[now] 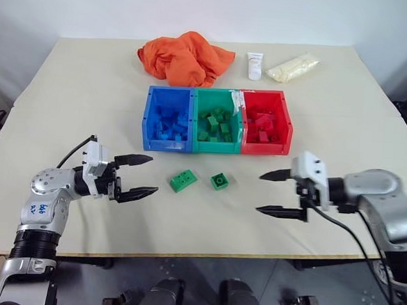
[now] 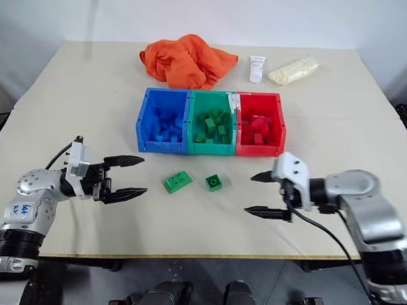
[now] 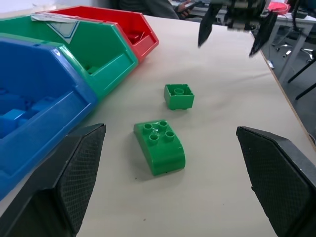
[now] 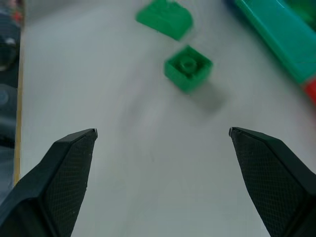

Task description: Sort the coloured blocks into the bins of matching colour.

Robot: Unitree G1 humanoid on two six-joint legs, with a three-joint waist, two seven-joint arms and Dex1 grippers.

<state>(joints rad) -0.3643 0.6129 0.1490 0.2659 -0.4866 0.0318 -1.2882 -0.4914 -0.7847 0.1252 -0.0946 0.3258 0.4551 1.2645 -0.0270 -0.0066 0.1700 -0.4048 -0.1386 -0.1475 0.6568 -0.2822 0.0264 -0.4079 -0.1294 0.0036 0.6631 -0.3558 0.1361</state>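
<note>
1. Green plastic bricks, two of them, lie loose on the table between the two grippers: a longer four-stud brick [image 1: 183,180] and, just to its right, a small single-stud brick [image 1: 220,181]. They sit near each other but apart.
2. The left gripper [image 1: 140,177] hovers to the left of the four-stud brick, fingers spread wide and empty, pointing across at it.
3. The right gripper [image 1: 274,194] hangs to the right of the single-stud brick, also spread wide and holding nothing, aimed toward the left.
4. Behind the loose bricks stand the joined bins: blue bin [image 1: 150,121], green bin [image 1: 216,146] and red bin [image 1: 284,121], each already holding bricks of its own colour.
5. The cream table [image 1: 90,82] carries, at its far edge, a crumpled orange cloth [image 1: 186,57], a white tube [image 1: 254,65] and a pale bag [image 1: 292,66].
6. Beyond the table is a plain light wall; grey floor shows below the near edge.
</note>
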